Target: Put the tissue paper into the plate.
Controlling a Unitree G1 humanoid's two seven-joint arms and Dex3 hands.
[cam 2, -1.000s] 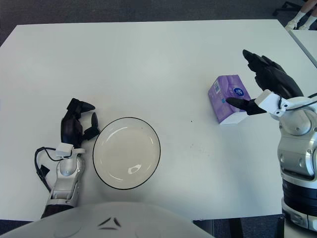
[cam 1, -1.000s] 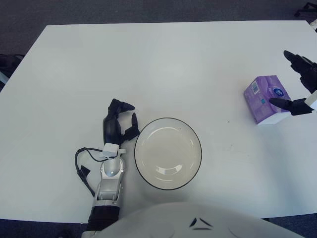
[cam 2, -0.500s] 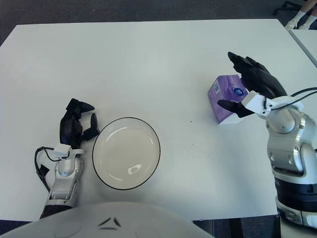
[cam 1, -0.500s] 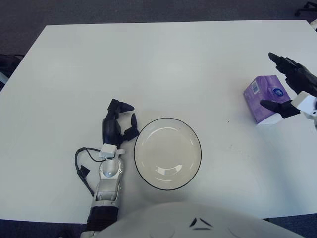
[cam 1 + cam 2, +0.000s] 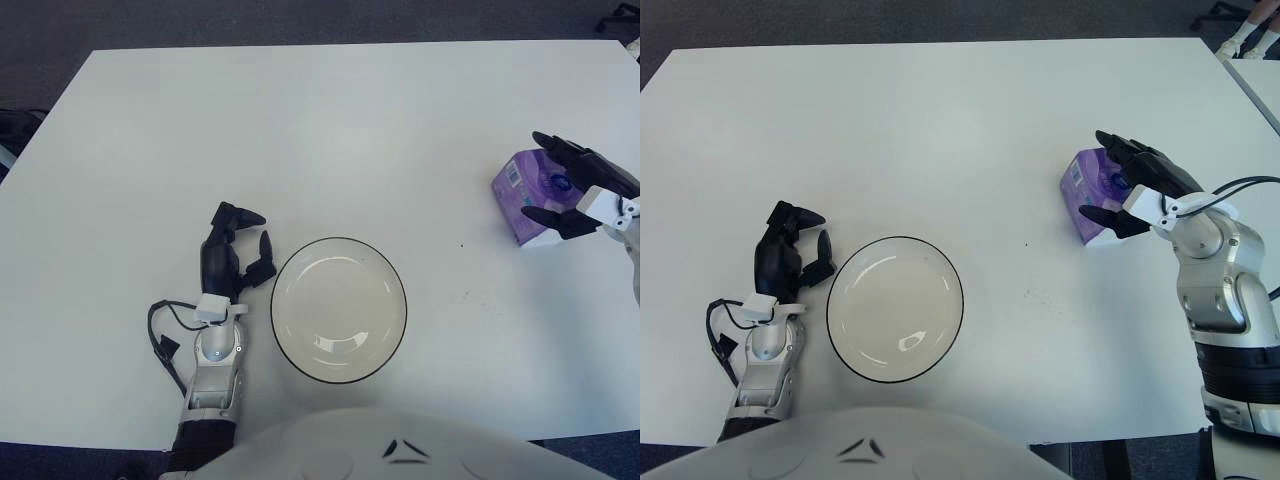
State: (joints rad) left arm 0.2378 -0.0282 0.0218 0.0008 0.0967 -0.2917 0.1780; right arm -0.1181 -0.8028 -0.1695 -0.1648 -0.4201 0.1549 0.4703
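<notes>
Right now the right hand (image 5: pixel 1137 195) sits over the purple tissue paper pack (image 5: pixel 1087 192), its fingers (image 5: pixel 1118 146) spread across the top and far side and its thumb against the near side. Whether it has truly gripped the pack I cannot tell; the pack stands on the white table (image 5: pixel 970 110). Taking the plate (image 5: pixel 895 308) as the landmark, the pack lies well to the plate's right and a little farther from the robot, well apart from the rim. The plate, white with a dark edge, holds nothing. The left hand (image 5: pixel 788 258) shows just beside the plate's left rim, fingers loosely curled around nothing.
</notes>
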